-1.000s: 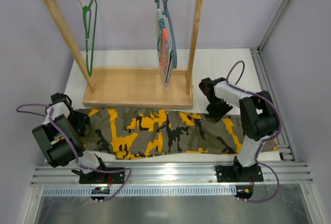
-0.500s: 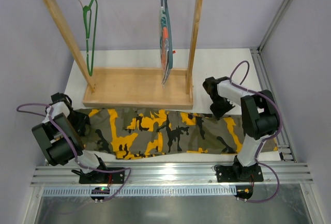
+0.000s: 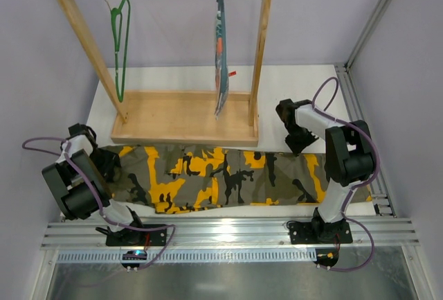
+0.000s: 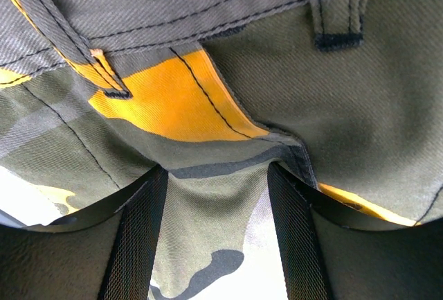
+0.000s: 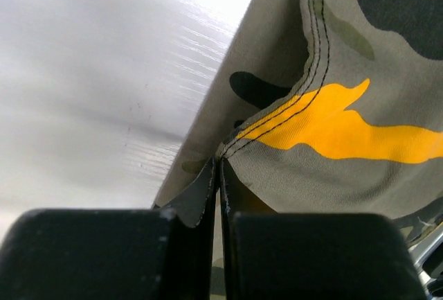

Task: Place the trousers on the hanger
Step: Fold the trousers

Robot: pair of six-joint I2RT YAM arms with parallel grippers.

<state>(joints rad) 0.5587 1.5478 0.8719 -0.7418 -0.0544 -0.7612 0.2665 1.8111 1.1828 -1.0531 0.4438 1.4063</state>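
The camouflage trousers (image 3: 228, 179) lie flat and stretched along the near part of the table, waist to the left. The thin green hanger (image 3: 120, 43) hangs on the left of the wooden rack's bar, far from both grippers. My left gripper (image 3: 104, 163) sits low on the waist end. In the left wrist view (image 4: 216, 172) its fingers (image 4: 142, 237) stand wide apart with a raised fold of the trousers (image 4: 208, 99) between them. My right gripper (image 3: 299, 140) is at the far edge of the leg and is shut (image 5: 220, 165) on the stitched trouser edge (image 5: 297, 106).
The wooden rack (image 3: 183, 116) stands on its base just behind the trousers. A grey-blue hanger with a striped cloth (image 3: 221, 50) hangs edge-on near the rack's right post. A metal rail (image 3: 228, 234) runs along the near edge, and white table (image 5: 104, 71) shows beside the leg.
My right gripper has moved a little to the right along the far edge of the leg. The striped cloth on its hanger has swung edge-on. The left arm has not moved.
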